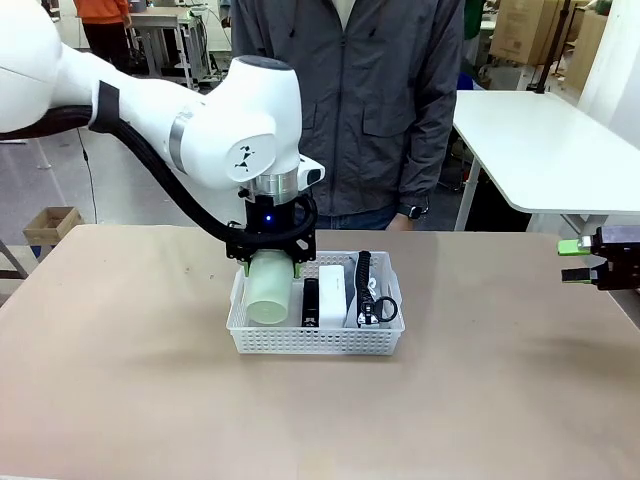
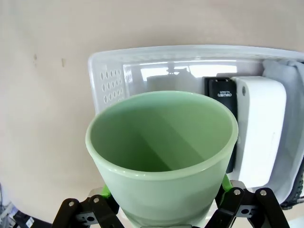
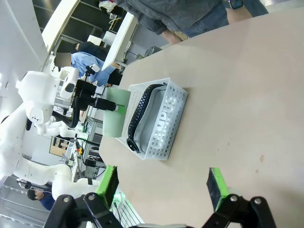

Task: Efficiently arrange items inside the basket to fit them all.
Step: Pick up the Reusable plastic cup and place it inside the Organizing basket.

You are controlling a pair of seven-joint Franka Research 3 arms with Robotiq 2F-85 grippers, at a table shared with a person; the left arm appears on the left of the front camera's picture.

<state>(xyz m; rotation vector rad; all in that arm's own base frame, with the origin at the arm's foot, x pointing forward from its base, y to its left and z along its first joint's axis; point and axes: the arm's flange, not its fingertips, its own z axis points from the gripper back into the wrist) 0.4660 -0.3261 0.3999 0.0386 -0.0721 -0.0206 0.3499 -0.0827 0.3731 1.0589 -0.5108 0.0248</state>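
- Cup (image 1: 268,290), pale green plastic, sits clamped between the green pads of the left pincer (image 1: 269,262), mouth pointing up, over the left end of the basket (image 1: 316,340); the jaws are partly closed around its wall.
- In the left wrist view the cup (image 2: 161,156) fills the middle, its lower wall cut off by the picture's edge, and it hides the basket floor under it.
- Basket, white with lattice sides, stands on the bench (image 1: 150,400) just in front of the person (image 1: 350,110).
- Right of the cup lie a black stapler (image 1: 311,300), in plain view between its neighbours, then a small white box (image 1: 333,290), then the grey pouch (image 1: 362,295) with its black strap against the right wall.
- Far to the right, well apart from the basket, the right pincer (image 1: 578,261) hangs with jaws wide and nothing between them.
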